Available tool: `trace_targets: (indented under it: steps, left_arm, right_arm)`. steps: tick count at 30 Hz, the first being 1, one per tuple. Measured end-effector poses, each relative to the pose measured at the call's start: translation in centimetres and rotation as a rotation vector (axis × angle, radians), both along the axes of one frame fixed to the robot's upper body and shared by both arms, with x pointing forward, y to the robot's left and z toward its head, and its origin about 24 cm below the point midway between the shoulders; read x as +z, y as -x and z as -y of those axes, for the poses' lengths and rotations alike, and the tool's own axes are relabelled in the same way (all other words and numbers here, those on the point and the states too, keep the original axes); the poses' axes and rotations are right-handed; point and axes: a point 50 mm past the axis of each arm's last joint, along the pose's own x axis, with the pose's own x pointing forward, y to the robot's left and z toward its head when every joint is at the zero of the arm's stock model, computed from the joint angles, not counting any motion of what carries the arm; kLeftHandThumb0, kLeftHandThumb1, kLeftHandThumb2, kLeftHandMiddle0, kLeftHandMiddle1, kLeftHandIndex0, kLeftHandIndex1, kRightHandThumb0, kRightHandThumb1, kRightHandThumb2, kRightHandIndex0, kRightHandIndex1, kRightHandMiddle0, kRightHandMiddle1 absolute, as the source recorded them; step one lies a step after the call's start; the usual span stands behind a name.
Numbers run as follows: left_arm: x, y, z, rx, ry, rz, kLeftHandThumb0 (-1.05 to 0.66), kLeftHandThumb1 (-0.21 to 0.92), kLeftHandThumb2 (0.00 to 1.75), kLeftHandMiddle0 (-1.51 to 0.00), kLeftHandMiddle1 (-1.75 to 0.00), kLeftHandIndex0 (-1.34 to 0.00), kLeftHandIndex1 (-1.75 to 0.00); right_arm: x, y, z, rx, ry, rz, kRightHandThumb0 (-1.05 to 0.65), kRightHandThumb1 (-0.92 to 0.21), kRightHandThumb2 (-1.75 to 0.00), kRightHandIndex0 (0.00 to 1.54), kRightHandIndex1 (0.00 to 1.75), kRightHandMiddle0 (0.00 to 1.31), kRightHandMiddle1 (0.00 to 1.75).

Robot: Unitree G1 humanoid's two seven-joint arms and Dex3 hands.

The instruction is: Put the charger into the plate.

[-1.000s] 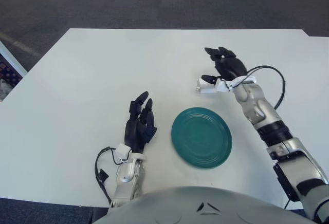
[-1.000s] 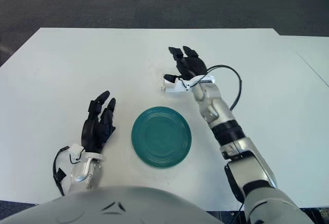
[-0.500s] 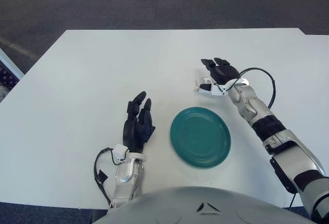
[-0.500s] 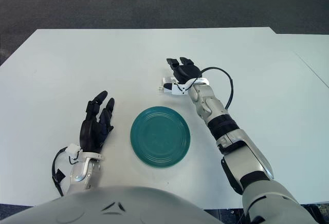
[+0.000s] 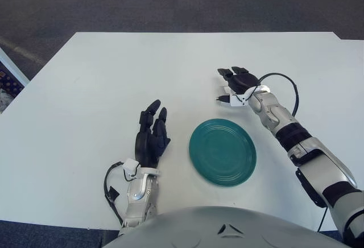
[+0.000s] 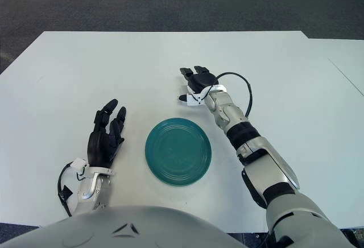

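Observation:
A small white charger (image 5: 224,98) lies on the white table just beyond the green plate (image 5: 222,152). My right hand (image 5: 236,79) is low over the charger and covers most of it, so only its left end shows. The fingers are spread forward and I see no closed grasp. A black cable loops from the right wrist (image 5: 284,83). The plate is bare. My left hand (image 5: 152,135) rests parked to the left of the plate, fingers relaxed and empty.
The white table (image 5: 114,71) stretches wide to the left and back. Dark carpet lies beyond its far edge. A second table edge (image 6: 347,60) shows at the far right.
My right hand has dropped and drawn a little left onto the charger, which was more exposed before. The left hand and the plate have stayed put.

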Motion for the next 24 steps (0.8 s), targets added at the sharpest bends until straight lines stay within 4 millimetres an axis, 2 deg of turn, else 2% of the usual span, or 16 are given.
trace_targets:
  steps: [8,14,24]
  left_arm:
    - [-0.1,0.0,0.1,-0.007,-0.009,-0.007,-0.77,0.92,0.63,-0.33,0.0,0.0,-0.78]
    - [-0.1,-0.1,0.1,-0.016,-0.007,-0.01,-0.77,0.92,0.64,-0.34,-0.01,0.0,-0.79]
    - [-0.1,0.0,0.0,-0.019,0.013,0.002,-0.78,0.92,0.69,-0.36,-0.01,0.0,-0.82]
  right_arm:
    - [-0.7,0.1,0.3,0.0,0.016,-0.027,-0.97,-0.92,-0.72,0.0,0.0,0.0,0.12]
    - [-2.5,0.6,0.8,0.002,0.042,-0.078,-0.97,-0.92,-0.72,0.0,0.0,0.0,0.13]
    - [-3.2,0.5,1.7,0.003,0.044,-0.068,-0.96,-0.92,-0.69,0.04,0.01,0.0,0.19]
